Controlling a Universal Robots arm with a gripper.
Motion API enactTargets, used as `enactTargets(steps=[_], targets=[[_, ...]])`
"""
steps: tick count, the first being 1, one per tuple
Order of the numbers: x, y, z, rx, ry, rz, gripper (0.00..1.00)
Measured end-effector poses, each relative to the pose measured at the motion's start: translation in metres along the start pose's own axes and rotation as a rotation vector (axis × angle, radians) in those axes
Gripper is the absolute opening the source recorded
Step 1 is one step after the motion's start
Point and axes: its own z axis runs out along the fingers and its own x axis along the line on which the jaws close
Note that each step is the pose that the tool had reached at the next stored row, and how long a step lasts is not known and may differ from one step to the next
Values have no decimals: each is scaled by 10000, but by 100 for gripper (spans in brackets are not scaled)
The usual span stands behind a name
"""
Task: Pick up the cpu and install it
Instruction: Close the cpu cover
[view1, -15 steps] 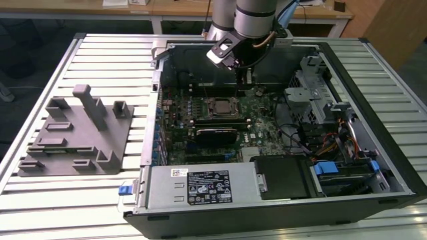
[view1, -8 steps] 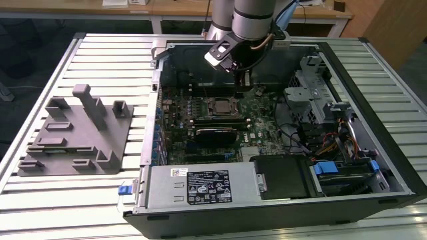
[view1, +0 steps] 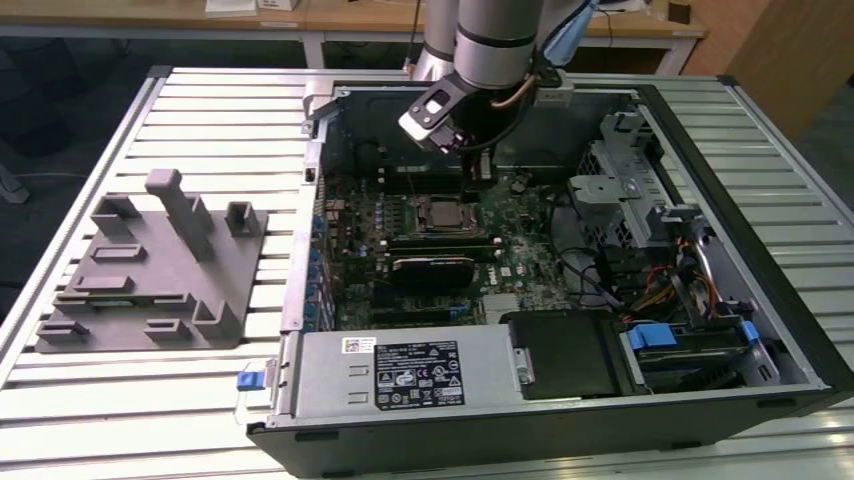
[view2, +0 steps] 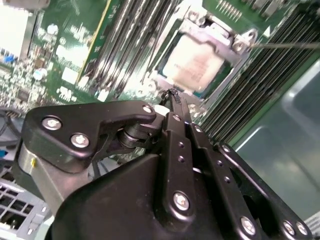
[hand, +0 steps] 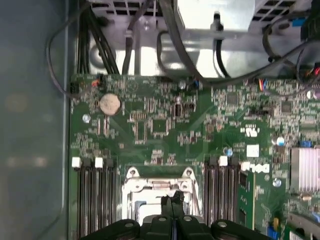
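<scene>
While gripper (view2: 172, 95) hangs clenched on nothing above socket (view2: 216, 34), cpu (view2: 196, 67) lies inside: likely light, stiff, fragile; hold opposite edges.

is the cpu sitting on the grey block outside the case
No, in the exterior view the cpu lies on the motherboard inside the computer case, apart from the grey block.

The black metal gripper (view2: 173, 96) hides much of the green circuit board (view2: 65, 65) in the second wrist view; the exterior view's edge cuts off the grey arm (view1: 497, 40).
</scene>
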Motion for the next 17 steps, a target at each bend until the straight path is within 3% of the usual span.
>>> enactTargets(steps=[7, 13, 17], targets=[[0, -195, 23, 1, 39, 0, 11], [0, -201, 23, 0, 40, -15, 11], [0, -202, 24, -23, 41, -532, 11]])
